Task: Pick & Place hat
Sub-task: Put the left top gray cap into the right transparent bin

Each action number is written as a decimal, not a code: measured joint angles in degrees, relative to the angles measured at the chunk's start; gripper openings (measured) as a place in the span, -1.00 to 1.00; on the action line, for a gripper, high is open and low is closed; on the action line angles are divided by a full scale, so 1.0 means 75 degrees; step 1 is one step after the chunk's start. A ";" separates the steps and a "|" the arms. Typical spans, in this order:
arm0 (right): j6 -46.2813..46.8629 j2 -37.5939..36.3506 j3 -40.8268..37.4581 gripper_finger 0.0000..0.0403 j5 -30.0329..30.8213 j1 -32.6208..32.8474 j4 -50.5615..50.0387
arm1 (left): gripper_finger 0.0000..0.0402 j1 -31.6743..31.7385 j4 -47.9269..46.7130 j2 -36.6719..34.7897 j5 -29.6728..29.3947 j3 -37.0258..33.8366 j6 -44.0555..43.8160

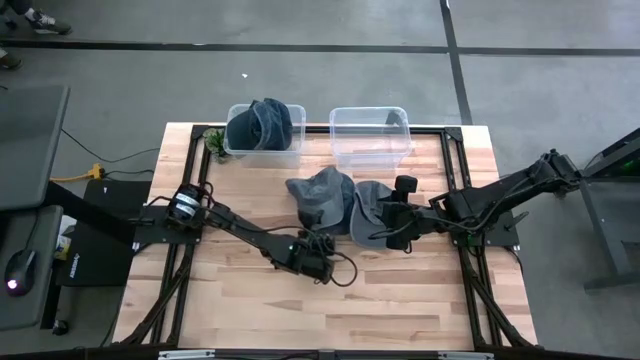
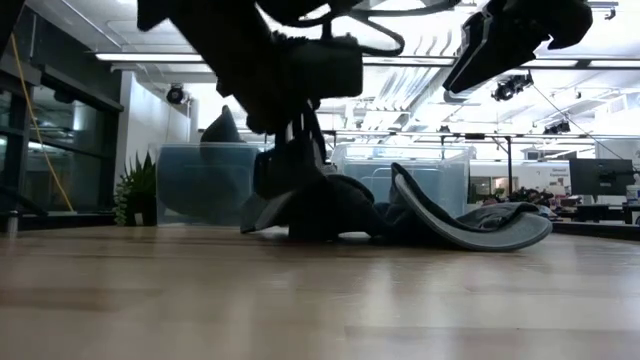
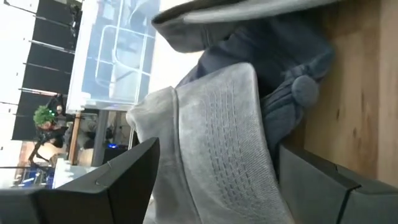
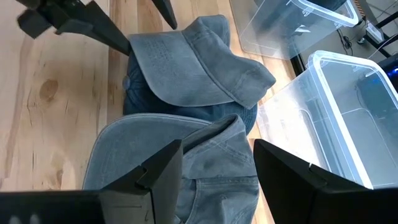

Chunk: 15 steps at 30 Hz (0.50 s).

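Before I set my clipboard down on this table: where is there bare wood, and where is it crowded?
Bare wood runs along the near edge of the table, in front of both arms, and on the left beside the left arm. The middle is crowded: two hats, the darker hat and the lighter hat, with the left gripper and right gripper at them. Two bins, the filled bin and the empty bin, line the far edge.

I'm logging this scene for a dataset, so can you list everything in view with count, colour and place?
Hats on table: two, grey-blue, lying together at mid-table.
Hat in bin: one, dark blue, inside the left bin.
Bins: two, clear plastic, at the far edge; the right one looks empty.
Plant: one, green, beside the left bin.
Table: one, light wood.
Left gripper: dark, open around a hat's edge.
Right gripper: dark, open over the other hat.
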 joint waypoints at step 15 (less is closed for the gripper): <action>0.0006 0.0000 0.0000 -0.04 0.0005 -0.0003 -0.0005 | 0.49 -0.0036 -0.1358 -0.0003 0.0369 0.0451 -0.0513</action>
